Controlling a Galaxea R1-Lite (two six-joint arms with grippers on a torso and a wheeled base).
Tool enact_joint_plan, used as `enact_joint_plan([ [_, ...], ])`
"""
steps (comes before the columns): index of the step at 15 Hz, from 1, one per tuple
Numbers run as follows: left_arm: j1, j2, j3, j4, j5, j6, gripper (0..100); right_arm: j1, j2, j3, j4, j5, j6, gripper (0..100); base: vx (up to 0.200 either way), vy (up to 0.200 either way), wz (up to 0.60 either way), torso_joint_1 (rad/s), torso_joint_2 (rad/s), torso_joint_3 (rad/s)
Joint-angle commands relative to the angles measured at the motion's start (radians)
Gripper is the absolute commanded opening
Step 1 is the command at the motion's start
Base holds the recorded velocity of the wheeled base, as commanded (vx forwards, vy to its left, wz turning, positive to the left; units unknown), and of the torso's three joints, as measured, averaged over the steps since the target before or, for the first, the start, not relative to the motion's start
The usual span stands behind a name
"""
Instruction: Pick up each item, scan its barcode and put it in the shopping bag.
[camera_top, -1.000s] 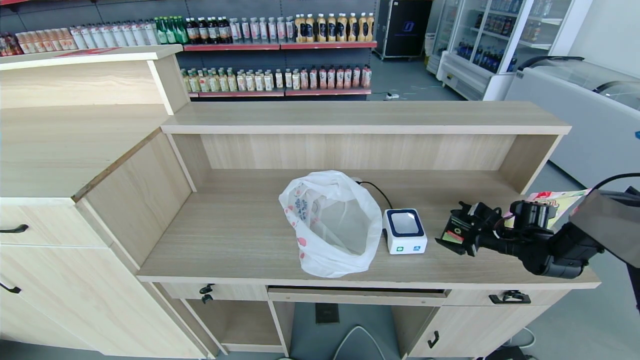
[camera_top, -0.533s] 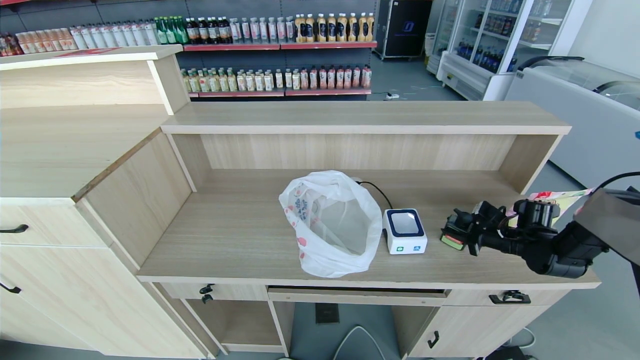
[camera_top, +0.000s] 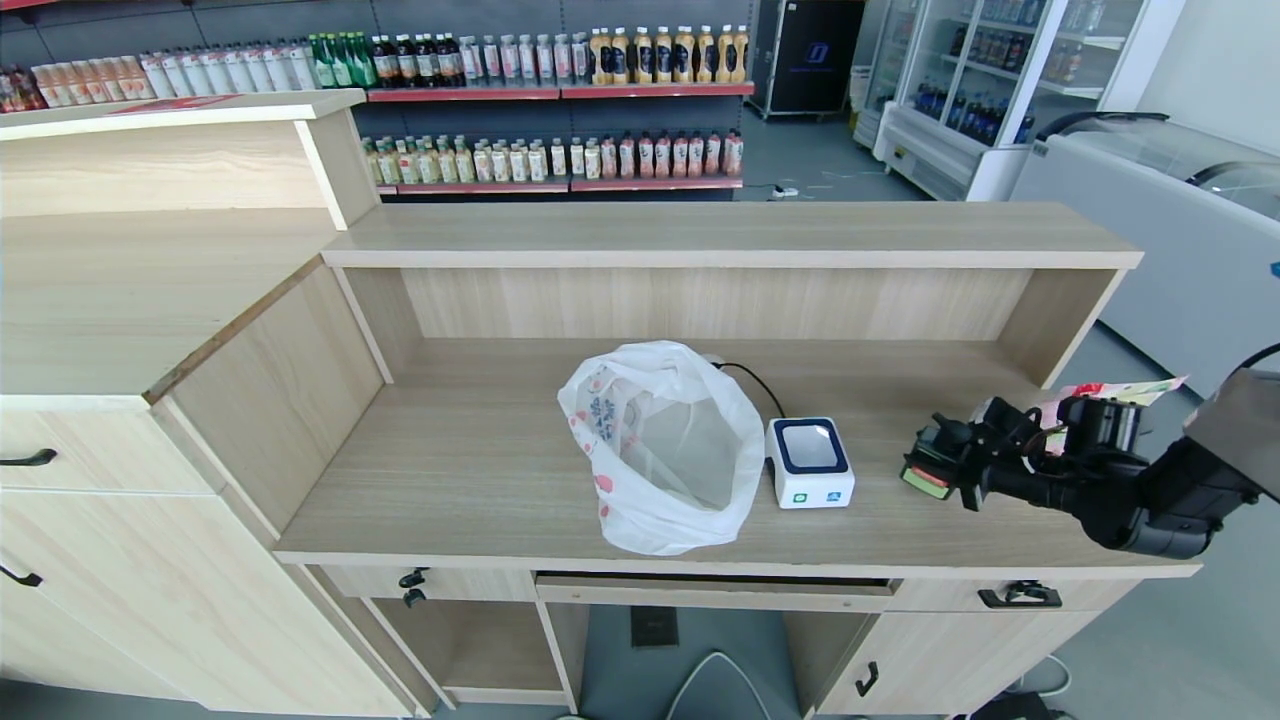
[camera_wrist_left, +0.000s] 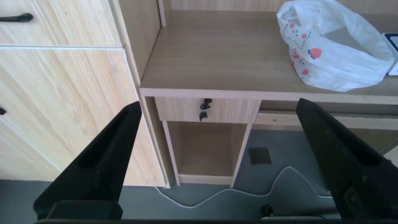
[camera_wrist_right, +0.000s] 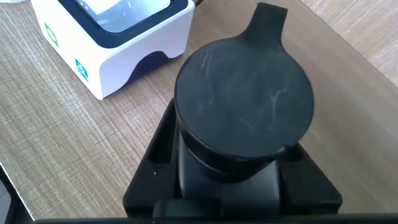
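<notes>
Bottle-lined shelves (camera_top: 550, 60) run along the back wall, and in front of me is the wooden bench (camera_top: 450, 470). Mid-bench sits the white shopping bag (camera_top: 660, 450), mouth gaping, with the white scanner (camera_top: 810, 462) just beside it on its right, window facing up. My right pincer (camera_top: 935, 465) hangs low over the bench, right of the scanner and apart from it. It's clamped on a dark round-topped item (camera_wrist_right: 242, 106) with a red and green label. A colourful packet (camera_top: 1120, 392) shows behind that arm, near the bench's right end. My left pincer (camera_wrist_left: 219, 106) is spread wide, gripping nothing, up above bench level, facing the keyed drawer (camera_wrist_left: 205, 111).
</notes>
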Motion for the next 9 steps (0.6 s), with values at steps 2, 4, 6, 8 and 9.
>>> enact_joint_plan([
  [2,0.001,0.0,0.0,0.0,0.0,0.0,100,-0.047,-0.125,0.069,0.002,0.003,0.006,0,0.0,0.0,0.0,0.0,0.0,0.0],
  [4,0.001,0.0,0.0,0.0,0.0,0.0,100,-0.067,-0.214,0.104,0.002,0.003,0.003,0,0.0,0.0,0.0,0.0,0.0,0.0],
  [6,0.001,0.0,0.0,0.0,0.0,0.0,100,-0.067,-0.338,0.131,0.004,0.003,0.006,0,0.0,0.0,0.0,0.0,0.0,0.0],
  [8,0.001,0.0,0.0,0.0,0.0,0.0,100,-0.067,-0.507,0.196,0.013,0.018,0.008,0,0.0,0.0,0.0,0.0,0.0,0.0],
  [9,0.001,0.0,0.0,0.0,0.0,0.0,100,-0.067,-0.596,0.247,0.01,0.035,-0.001,0,0.0,0.0,0.0,0.0,0.0,0.0],
])
